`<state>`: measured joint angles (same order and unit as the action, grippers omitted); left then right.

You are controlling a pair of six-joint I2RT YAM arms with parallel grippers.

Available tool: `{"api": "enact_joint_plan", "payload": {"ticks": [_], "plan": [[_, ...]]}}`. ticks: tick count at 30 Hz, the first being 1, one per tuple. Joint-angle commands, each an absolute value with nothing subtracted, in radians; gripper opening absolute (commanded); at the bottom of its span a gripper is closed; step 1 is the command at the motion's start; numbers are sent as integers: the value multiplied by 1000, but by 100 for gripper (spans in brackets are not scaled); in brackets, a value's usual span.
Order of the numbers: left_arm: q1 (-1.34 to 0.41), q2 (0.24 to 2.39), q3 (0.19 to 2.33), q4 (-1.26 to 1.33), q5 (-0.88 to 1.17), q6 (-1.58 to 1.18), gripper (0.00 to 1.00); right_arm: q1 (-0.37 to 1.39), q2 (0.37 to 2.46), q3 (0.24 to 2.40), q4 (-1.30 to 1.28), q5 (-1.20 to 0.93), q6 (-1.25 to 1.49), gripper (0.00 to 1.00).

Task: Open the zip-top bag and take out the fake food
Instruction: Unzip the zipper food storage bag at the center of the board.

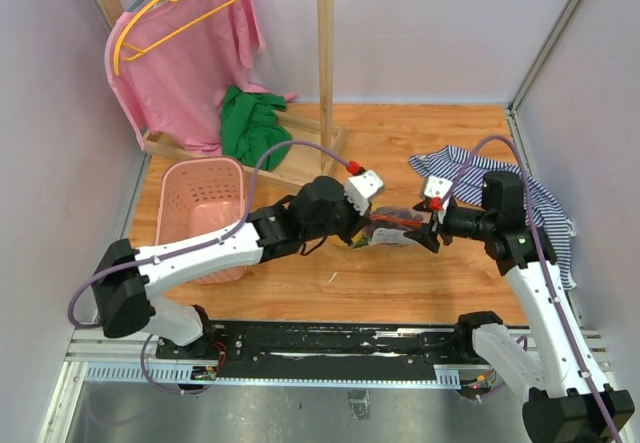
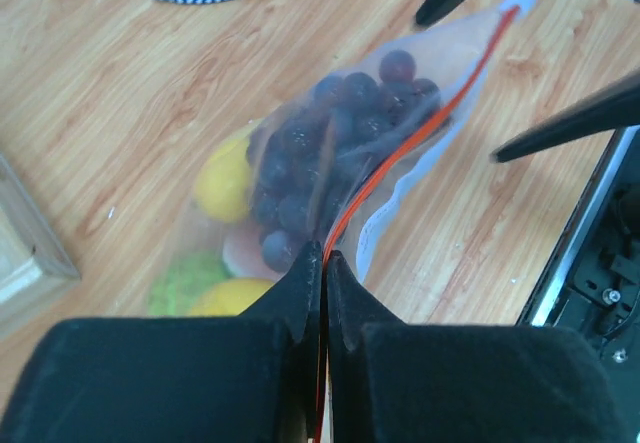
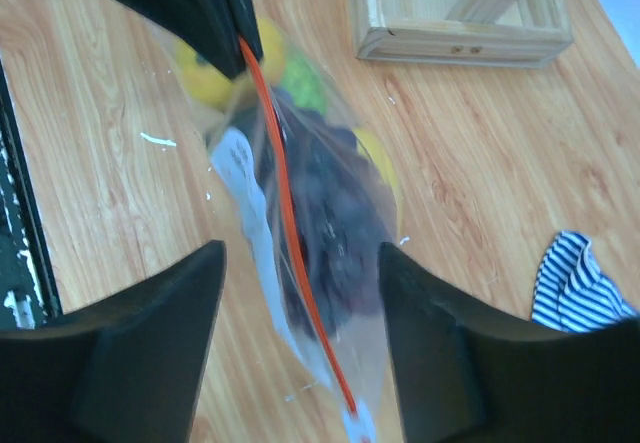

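Note:
The zip-top bag (image 1: 392,229) hangs just above the table's middle, clear plastic with a red-orange zip strip (image 2: 400,158). My left gripper (image 2: 324,260) is shut on one end of that strip. Inside the bag I see the fake food: a purple grape bunch (image 2: 330,143), yellow fruits (image 2: 222,178) and a green leafy ball (image 2: 180,281). My right gripper (image 3: 300,263) is open, its fingers (image 3: 170,313) straddling the bag's other end without touching it. The bag (image 3: 320,213) shows there too, zip still closed.
A pink laundry basket (image 1: 200,213) stands left of the bag. A striped cloth (image 1: 530,198) lies at the right. A wooden rack base (image 3: 460,23) with a pink shirt (image 1: 185,53) and green cloth (image 1: 250,123) stands behind.

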<state>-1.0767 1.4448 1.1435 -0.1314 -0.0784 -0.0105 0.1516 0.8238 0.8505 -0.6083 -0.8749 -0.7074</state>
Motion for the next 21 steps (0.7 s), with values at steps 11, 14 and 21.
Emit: {"api": "enact_joint_plan", "payload": {"ticks": [11,14,21], "plan": [[-854,1227,909,135,180,-289,0,-21,827,919,-650,-1086,-674,85],[-834,1214,886,149,196,-299,0,-21,815,910,-687,-1156,-738,88],[-790,1170,826,173,240,-308,0,-56,870,869,-694,-1070,-840,88]]}}
